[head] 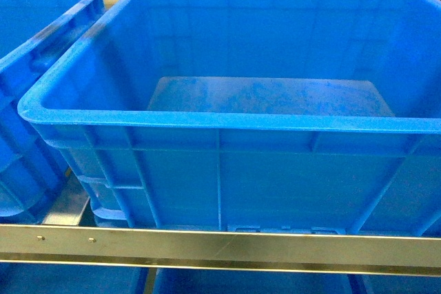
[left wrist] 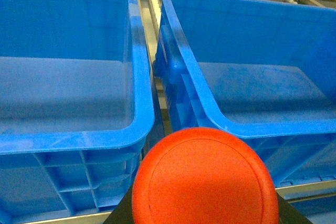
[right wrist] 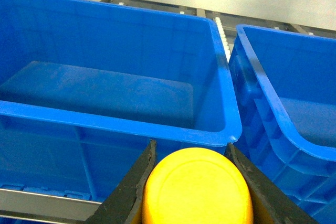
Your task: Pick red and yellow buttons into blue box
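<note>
Two crates show in the head view: the blue box (head: 275, 170) fills the frame, its scuffed floor bare, with a neighbouring crate (head: 27, 101) close on its left. Both stand on a metal shelf rail (head: 207, 246) running along the front edge. Neither arm appears here, and no button lies inside.

Left wrist view: the red button (left wrist: 205, 179) sits cap-up at the bottom, evidently carried, short of the box's near rim and over the gap between the two crates. The left fingers are just visible at its sides, closed on it.

Right wrist view: the right gripper (right wrist: 197, 192) has its dark fingers (right wrist: 131, 187) pinching the yellow button (right wrist: 197, 190), held before the near rim. Judged, both must clear the thick rim; the interior offers ample room.
</note>
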Motion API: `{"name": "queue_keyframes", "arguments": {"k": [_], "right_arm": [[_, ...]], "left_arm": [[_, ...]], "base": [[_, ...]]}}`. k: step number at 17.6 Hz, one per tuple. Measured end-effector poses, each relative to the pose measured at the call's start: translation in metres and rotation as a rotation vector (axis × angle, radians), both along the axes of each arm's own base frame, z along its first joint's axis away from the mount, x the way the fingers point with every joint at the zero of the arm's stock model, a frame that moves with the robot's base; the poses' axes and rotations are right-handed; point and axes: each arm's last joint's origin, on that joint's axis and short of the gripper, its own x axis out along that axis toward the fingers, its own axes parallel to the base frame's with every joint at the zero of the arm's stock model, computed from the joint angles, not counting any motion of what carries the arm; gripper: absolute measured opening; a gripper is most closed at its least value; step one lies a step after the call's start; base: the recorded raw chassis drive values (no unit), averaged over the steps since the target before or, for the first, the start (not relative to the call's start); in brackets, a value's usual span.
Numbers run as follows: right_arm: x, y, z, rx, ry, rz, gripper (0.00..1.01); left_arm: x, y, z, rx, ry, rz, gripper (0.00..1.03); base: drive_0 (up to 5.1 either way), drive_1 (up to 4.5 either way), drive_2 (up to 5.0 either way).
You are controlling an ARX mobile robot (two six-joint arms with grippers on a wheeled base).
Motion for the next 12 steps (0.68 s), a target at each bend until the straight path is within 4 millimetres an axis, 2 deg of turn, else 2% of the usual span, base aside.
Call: {"name": "queue_keyframes", "arguments": {"k": [6, 9, 12], "right_arm": [[0.008, 0.004, 0.003, -0.022, 0.041, 0.028, 0.33], [0.023, 0.003, 0.033, -0.004, -0.010, 0.043, 0.33], [0.052, 0.008, 0.067, -0.007, -0.021, 0.106, 0.33]], "left_arm": [[0.000, 0.000, 0.000, 0.000, 0.000, 0.000, 0.24], [0.000, 0.000, 0.000, 0.000, 0.000, 0.000, 0.24], [0.000, 0.000, 0.000, 0.000, 0.000, 0.000, 0.24]], "base": [[0.0, 0.00, 0.0], [0.0, 0.00, 0.0], [0.0, 0.00, 0.0]]}}
